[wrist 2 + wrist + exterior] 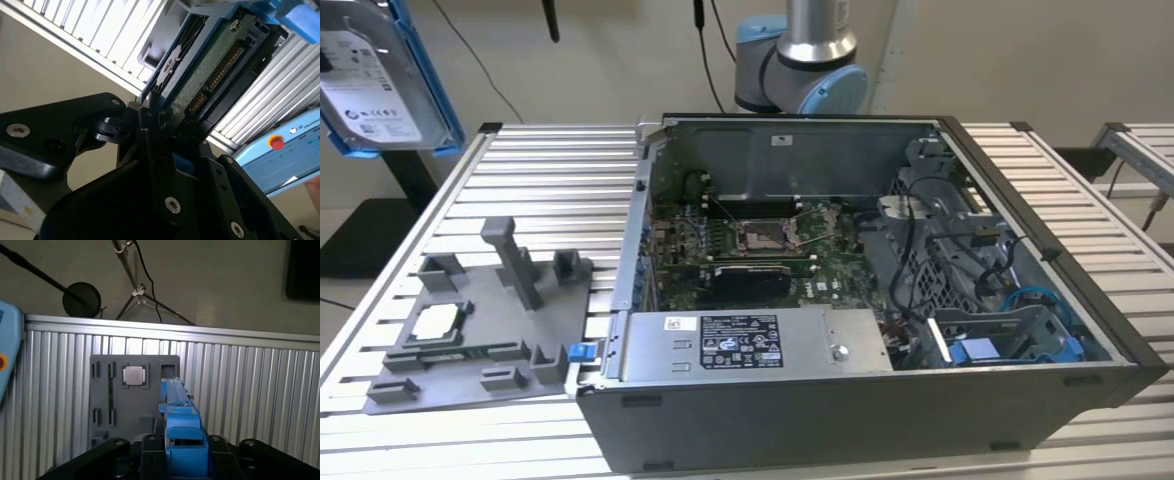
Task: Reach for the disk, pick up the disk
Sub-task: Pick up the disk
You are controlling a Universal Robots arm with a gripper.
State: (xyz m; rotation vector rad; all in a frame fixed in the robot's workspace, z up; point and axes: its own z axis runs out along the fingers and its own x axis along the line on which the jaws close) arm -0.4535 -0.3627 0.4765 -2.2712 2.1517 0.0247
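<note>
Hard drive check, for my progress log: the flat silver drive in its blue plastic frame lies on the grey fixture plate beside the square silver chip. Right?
No. The silver hard drive is not on the grey fixture plate; the black gripper is shut on it, holding it in the air, as the second wrist view shows. The square silver chip does sit on that plate.
</note>
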